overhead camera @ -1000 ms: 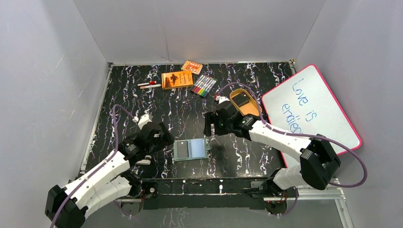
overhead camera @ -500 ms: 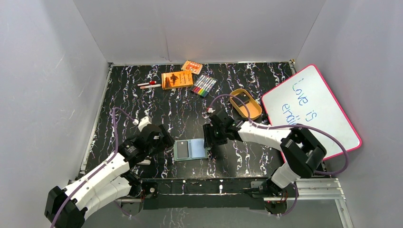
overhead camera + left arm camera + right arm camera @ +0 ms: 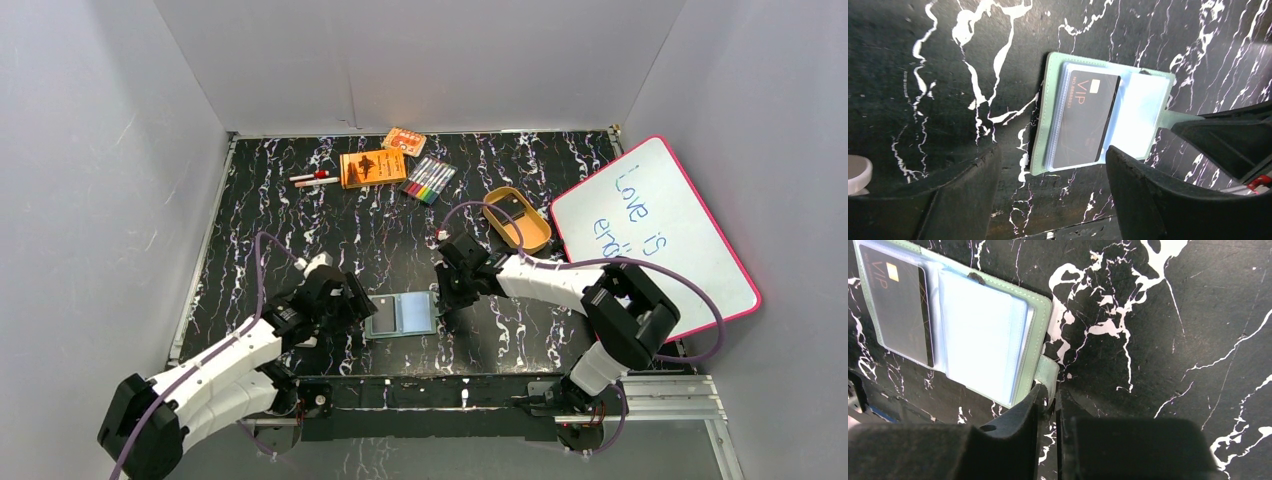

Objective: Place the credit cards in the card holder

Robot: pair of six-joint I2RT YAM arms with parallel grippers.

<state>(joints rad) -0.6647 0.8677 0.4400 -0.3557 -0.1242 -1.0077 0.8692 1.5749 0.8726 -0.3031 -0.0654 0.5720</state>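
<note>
Right gripper (image 3: 1052, 397), jaws nearly shut, pinches the card holder's (image 3: 983, 330) tab (image 3: 1048, 371) at its fingertips; a tug may slip off it or shake the card (image 3: 898, 305) out.

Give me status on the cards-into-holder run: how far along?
Done: one black VIP card sits in a sleeve of the open card holder.
In hand: the right pincer pinches the holder's snap tab. The left pincer is open at the opposite edge, holding nothing.
Left: a dark card lies in the tan tray, not yet sleeved.
</note>
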